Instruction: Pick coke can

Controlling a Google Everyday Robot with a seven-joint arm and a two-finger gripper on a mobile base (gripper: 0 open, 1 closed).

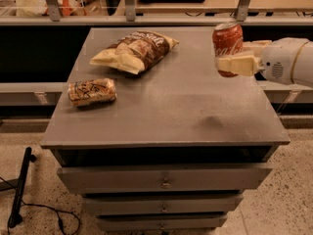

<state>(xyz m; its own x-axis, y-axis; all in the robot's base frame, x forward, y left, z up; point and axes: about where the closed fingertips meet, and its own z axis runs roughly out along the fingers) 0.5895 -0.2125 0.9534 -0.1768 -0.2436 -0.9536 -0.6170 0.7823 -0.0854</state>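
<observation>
The coke can (227, 42) is a small red can with white script and a silver top. It stands upright at the right side of the grey cabinet top (171, 102), held a little above the surface. My gripper (234, 57) comes in from the right on a white arm. Its cream fingers (237, 64) are closed around the can's lower half, one in front and one behind.
A brown-and-cream chip bag (134, 50) lies at the back left of the top. A patterned orange-gold drink can (92, 91) lies on its side at the left edge. Drawers (166, 180) are below. A counter with metal posts (130, 1) runs behind.
</observation>
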